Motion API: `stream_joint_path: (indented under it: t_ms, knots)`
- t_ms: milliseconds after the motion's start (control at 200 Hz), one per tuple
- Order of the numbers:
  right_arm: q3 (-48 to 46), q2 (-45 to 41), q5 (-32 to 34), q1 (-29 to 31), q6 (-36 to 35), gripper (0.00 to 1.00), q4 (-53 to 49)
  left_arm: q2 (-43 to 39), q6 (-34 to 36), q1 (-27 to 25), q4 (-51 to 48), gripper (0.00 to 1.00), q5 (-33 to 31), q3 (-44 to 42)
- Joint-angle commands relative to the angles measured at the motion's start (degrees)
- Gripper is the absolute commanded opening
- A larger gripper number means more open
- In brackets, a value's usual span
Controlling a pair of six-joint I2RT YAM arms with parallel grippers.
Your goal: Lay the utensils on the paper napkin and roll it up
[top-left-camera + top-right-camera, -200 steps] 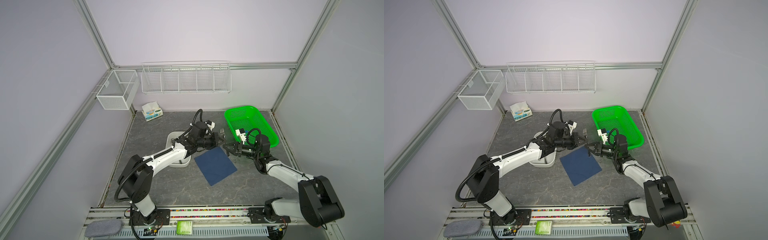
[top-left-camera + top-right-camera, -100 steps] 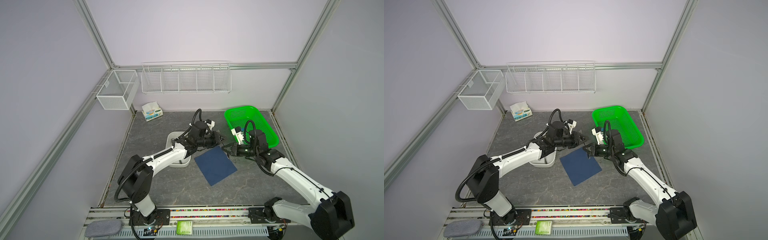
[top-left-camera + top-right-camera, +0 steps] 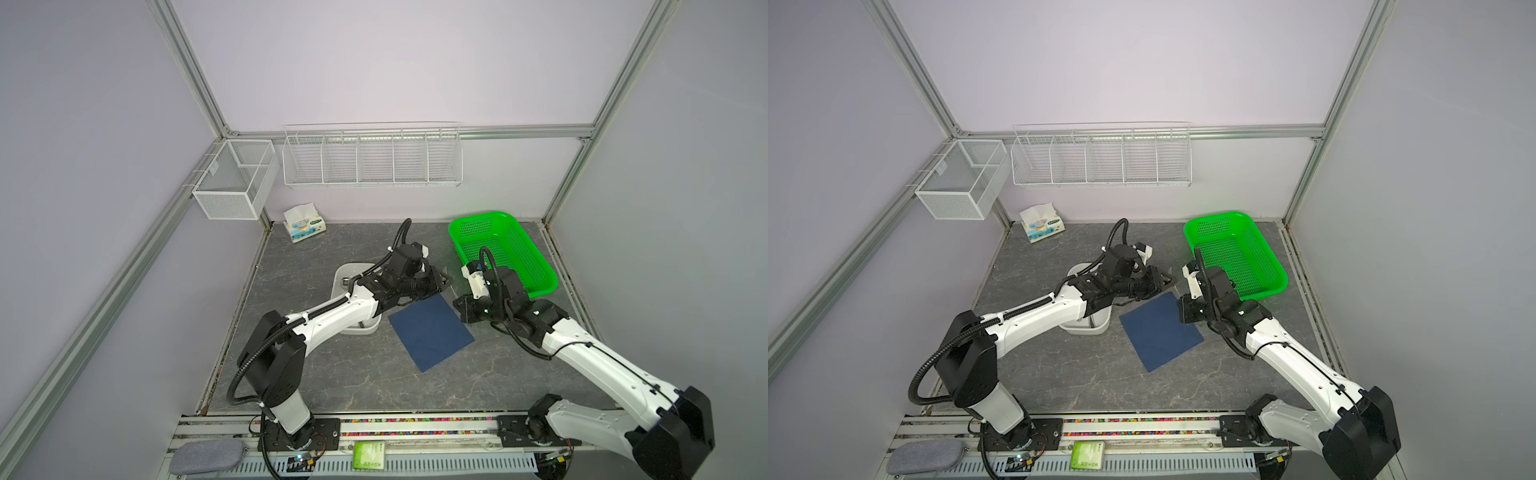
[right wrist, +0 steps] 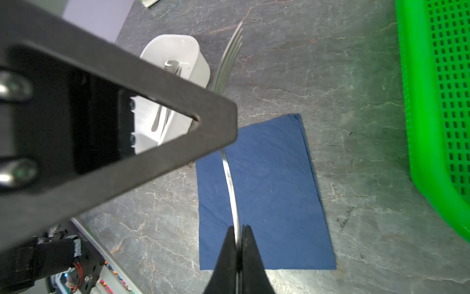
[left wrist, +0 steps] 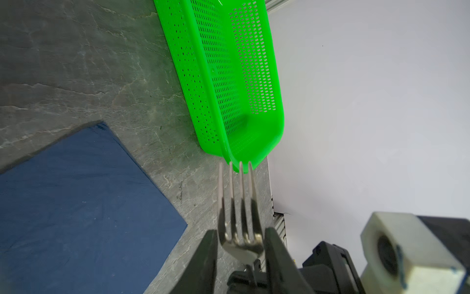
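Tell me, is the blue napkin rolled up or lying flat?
Flat: the napkin lies as one unrolled sheet on the table, in both top views.

Left arm (image 3: 332, 320) reaches from the near left to mid-scene, forearm low, wrist pointing right. The left gripper (image 5: 241, 230) has its jaws parted on either side of the head of the fork (image 4: 229, 178). Right arm (image 3: 582, 357) reaches in from the near right, wrist pitched down and left, with the right gripper (image 4: 237, 229) clamped on the fork's handle, near the left gripper.
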Motion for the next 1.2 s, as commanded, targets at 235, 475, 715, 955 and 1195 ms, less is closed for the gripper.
stream_joint_path:
  t_ms: [235,475,715,955,1195]
  knots:
    - [2.5,-0.3,11.3,4.4,-4.8,0.06,-2.9,3.6,2.0,-2.1,-10.0,0.28,-4.9,7.7]
    - [2.3,-0.4,12.9,6.2,-6.0,0.09,-2.5,4.7,1.8,-2.8,-12.1,0.20,-5.5,8.9]
    - [1.8,-1.1,11.6,6.4,-6.4,0.14,-1.8,4.1,2.1,-2.8,-12.2,0.05,-6.3,8.9]
    - [1.3,-1.7,10.2,6.4,-5.0,0.18,-1.1,3.7,2.3,-2.8,-12.3,0.00,-7.1,8.2]
    - [-0.7,-6.7,6.4,1.6,-0.4,0.44,0.3,4.6,10.0,-0.2,-16.7,0.00,-7.0,7.5]
